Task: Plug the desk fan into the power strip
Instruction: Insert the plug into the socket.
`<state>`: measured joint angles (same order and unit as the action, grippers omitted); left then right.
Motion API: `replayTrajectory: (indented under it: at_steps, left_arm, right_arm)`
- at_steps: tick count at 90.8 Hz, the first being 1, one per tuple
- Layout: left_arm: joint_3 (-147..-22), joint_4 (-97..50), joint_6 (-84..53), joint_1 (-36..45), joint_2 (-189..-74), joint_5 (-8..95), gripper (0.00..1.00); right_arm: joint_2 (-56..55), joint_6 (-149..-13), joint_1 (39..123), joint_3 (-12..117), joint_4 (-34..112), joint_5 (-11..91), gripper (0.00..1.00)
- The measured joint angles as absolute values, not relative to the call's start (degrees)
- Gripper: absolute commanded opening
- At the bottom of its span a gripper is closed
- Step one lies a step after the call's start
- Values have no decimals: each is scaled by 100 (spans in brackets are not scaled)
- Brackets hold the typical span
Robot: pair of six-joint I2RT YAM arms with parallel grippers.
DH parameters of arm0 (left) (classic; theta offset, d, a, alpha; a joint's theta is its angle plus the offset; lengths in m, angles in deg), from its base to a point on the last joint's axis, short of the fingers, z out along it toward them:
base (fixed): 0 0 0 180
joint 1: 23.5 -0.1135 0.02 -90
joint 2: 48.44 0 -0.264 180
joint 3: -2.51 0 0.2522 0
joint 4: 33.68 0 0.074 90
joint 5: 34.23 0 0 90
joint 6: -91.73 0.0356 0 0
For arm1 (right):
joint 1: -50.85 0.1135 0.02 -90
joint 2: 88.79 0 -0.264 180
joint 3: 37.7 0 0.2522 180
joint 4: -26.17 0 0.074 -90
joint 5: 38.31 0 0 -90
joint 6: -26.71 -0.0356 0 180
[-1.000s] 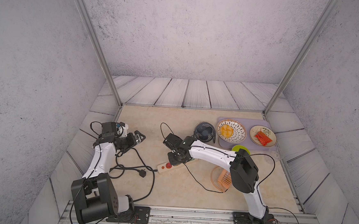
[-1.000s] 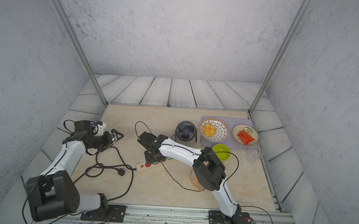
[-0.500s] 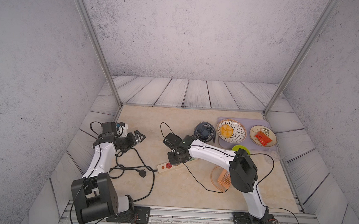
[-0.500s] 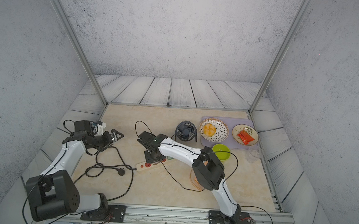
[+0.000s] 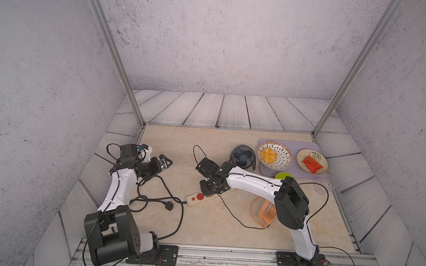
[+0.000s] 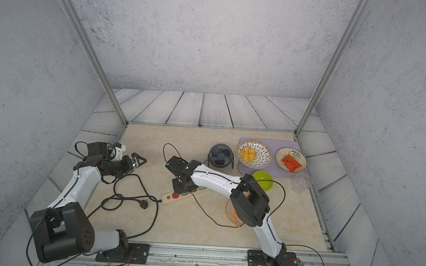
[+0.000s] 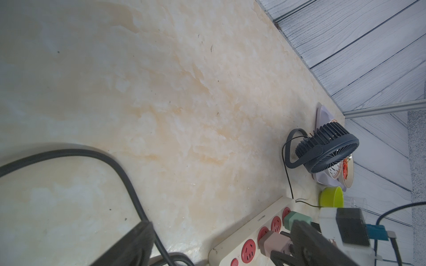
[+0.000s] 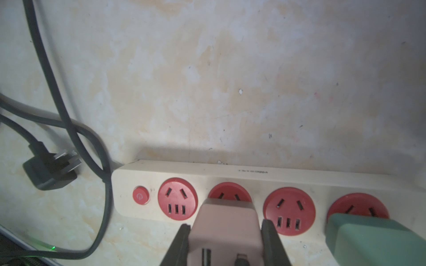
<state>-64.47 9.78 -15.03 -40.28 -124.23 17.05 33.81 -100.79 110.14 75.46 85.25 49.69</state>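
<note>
The cream power strip (image 8: 253, 175) lies mid-table with red sockets; in both top views only its button end (image 5: 195, 198) (image 6: 171, 196) shows past my right arm. My right gripper (image 8: 226, 226) is shut on a pink adapter (image 8: 227, 207) standing over the second socket from the button; the prongs are hidden. A thin black cable enters the adapter's back. The dark blue desk fan (image 5: 243, 157) (image 7: 327, 149) stands behind the strip. My left gripper (image 5: 165, 162) (image 7: 219, 253) hangs open and holds nothing, well to the left of the strip.
A green adapter (image 8: 373, 239) sits in the fourth socket. The strip's thick black cord coils on the left with its plug (image 5: 169, 206) loose. A lavender tray (image 5: 260, 170) with two plates, a green bowl (image 6: 262, 179), a clear cup (image 6: 301, 182) and an orange rack (image 5: 265, 212) crowd the right.
</note>
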Motion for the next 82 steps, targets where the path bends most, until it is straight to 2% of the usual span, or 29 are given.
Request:
replayTrajectory:
  at_steps: [13, 36, 62, 82]
  left_arm:
    - [-6451, 987, -1459, -4028, -12425, 1762, 100]
    - [-6506, 997, -1413, -4028, -12425, 1762, 100]
    - [-6523, 1002, -1393, -4028, -12425, 1764, 100]
    - [-6523, 1002, -1363, -4028, -12425, 1786, 100]
  right_arm:
    - [3760, -9969, 11064, 8206, 9207, 5059, 0]
    - [3161, -9971, 11104, 7104, 8206, 5131, 0]
    - [3248, -9906, 11106, 7237, 8254, 5140, 0]
    - [3152, -9851, 11150, 7124, 8162, 5249, 32]
